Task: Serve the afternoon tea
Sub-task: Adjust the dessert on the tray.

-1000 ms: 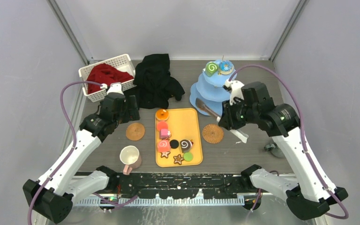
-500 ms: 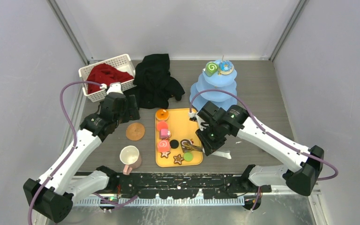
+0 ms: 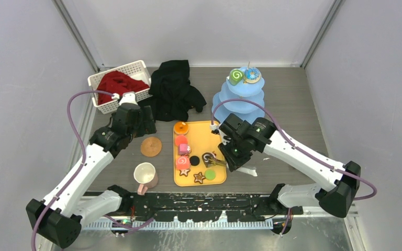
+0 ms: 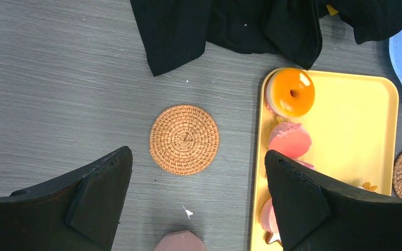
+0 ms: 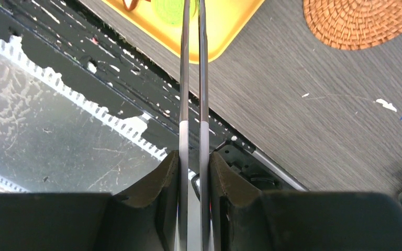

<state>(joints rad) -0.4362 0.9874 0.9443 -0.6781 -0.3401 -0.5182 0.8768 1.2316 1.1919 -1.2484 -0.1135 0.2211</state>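
Observation:
Toy sweets lie on the yellow tray: an orange donut, pink pieces, star cookies, a green disc and a chocolate swirl roll. The pale-blue tiered stand carries a green swirl roll and a blue donut. My right gripper is shut on metal tongs. Their tips reach over the tray beside the chocolate roll; I cannot tell whether they touch it. My left gripper hangs open over the table. A wicker coaster lies ahead of it.
The cream mug with a pink handle stands near the front left. A black cloth and a white basket with red cloth sit at the back left. A second coaster lies right of the tray.
My right arm swung from the stand down to the tray's near right corner with the tongs, then nudged their tips toward the chocolate roll. The left arm stayed still.

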